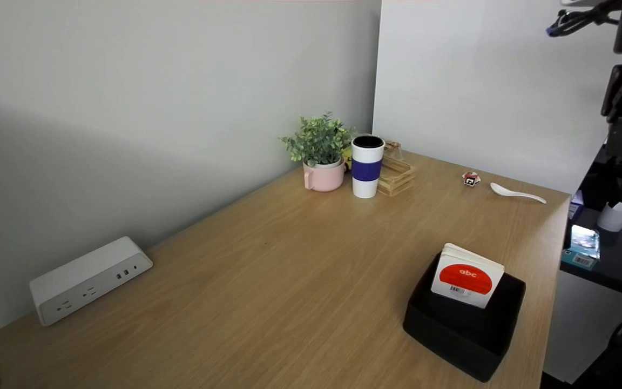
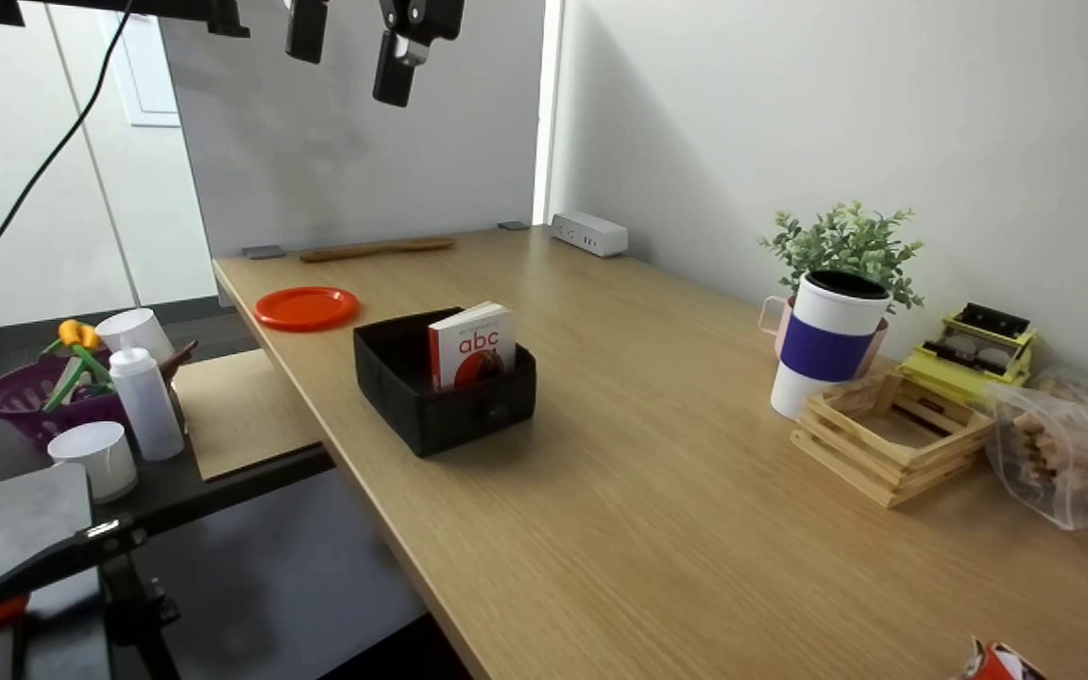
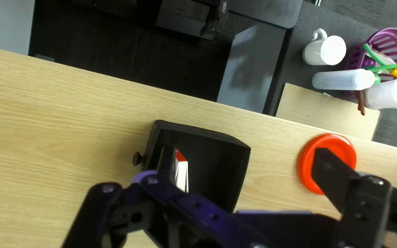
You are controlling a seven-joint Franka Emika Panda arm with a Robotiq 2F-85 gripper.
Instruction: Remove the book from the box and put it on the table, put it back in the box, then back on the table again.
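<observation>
The white book with a red-orange patch (image 1: pixel 467 277) stands tilted inside the black box (image 1: pixel 446 337), its top above the rim. In an exterior view the book (image 2: pixel 474 348) leans by one wall of the box (image 2: pixel 478 422). The box rests on the wooden table (image 1: pixel 289 270) near its edge. My gripper (image 2: pixel 350 57) is open and empty, high above the table. In the wrist view my gripper (image 3: pixel 245 153) has its fingers wide apart. One finger partly covers the book (image 3: pixel 182 174) and the box (image 3: pixel 215 162) below; the other appears over the red plate.
The red plate (image 2: pixel 306 309) lies beside the box. A cup (image 1: pixel 366 167), potted plant (image 1: pixel 322 156) and wooden crate (image 2: pixel 893 444) stand along the wall. A power strip (image 1: pixel 92 281) sits at the back. A spoon (image 1: pixel 516 193) lies near a table end.
</observation>
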